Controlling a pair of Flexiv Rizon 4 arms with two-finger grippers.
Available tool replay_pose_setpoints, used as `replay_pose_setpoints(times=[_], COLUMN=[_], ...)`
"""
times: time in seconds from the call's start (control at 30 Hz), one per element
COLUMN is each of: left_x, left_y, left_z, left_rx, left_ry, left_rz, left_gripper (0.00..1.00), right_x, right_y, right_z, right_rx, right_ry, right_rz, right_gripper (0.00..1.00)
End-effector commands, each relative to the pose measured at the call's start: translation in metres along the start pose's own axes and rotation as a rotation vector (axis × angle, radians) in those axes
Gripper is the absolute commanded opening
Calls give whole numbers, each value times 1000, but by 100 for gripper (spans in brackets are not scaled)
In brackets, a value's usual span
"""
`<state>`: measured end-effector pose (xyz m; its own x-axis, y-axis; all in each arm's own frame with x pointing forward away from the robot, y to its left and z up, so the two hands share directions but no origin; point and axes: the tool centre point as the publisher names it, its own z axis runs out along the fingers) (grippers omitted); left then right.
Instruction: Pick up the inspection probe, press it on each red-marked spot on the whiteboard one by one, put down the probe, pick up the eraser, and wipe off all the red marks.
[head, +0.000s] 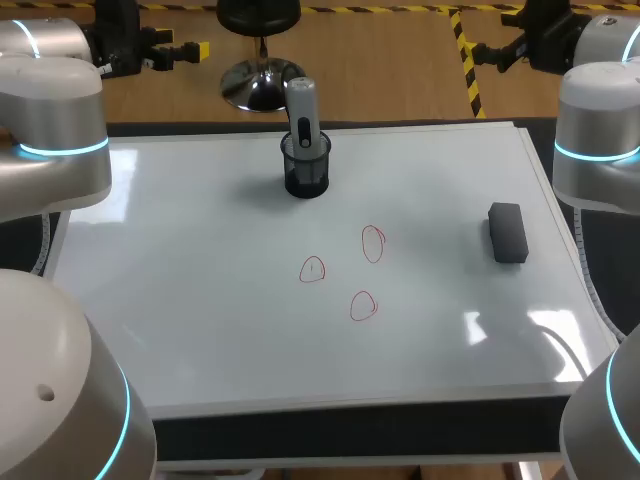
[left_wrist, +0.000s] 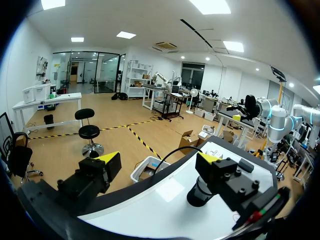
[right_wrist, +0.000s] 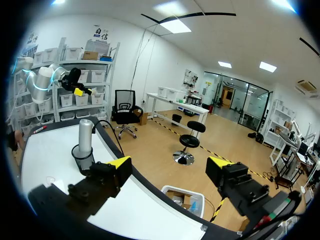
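A grey inspection probe (head: 303, 108) stands upright in a black mesh cup (head: 306, 168) at the far middle of the whiteboard (head: 200, 300). Three red circled marks (head: 312, 269), (head: 373, 243), (head: 363, 306) lie near the board's centre. The dark eraser (head: 507, 232) lies flat at the right. Both arms are held back beyond the far corners. My left gripper (left_wrist: 159, 159) is open and empty, high above the far left corner, with the cup (left_wrist: 199, 193) beyond its finger. My right gripper (right_wrist: 169, 162) is open and empty too, with the probe (right_wrist: 85, 136) off to its side.
The whiteboard (right_wrist: 45, 150) covers nearly the whole tabletop, with a dark table rim (head: 350, 430) along the near edge. My arms' large joints (head: 50, 140), (head: 600, 140) overhang the left and right sides.
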<state>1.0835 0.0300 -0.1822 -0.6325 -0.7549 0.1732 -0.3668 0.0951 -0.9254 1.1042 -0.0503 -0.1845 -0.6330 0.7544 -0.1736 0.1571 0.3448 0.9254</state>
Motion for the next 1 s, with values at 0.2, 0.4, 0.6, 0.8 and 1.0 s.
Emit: replay_pose_setpoints(times=[0.2,0.4,0.6,0.8,1.0], left_x=[1,5,9,15,23], left_y=[0,3,6,13,18], left_z=[0,4,7,12,18], left_rx=[-2,-16,-20,-30,-38], left_ry=[3,40,83,137,194], left_rz=[7,46,67,91,112], left_gripper=[100,100,100,100,100], right_x=[0,0,0,0,0], right_y=[0,0,0,0,0], right_z=[0,0,0,0,0], right_rx=[0,0,0,0,0], right_ry=[0,0,0,0,0], right_rz=[0,0,0,0,0], right_gripper=[100,100,100,100,100])
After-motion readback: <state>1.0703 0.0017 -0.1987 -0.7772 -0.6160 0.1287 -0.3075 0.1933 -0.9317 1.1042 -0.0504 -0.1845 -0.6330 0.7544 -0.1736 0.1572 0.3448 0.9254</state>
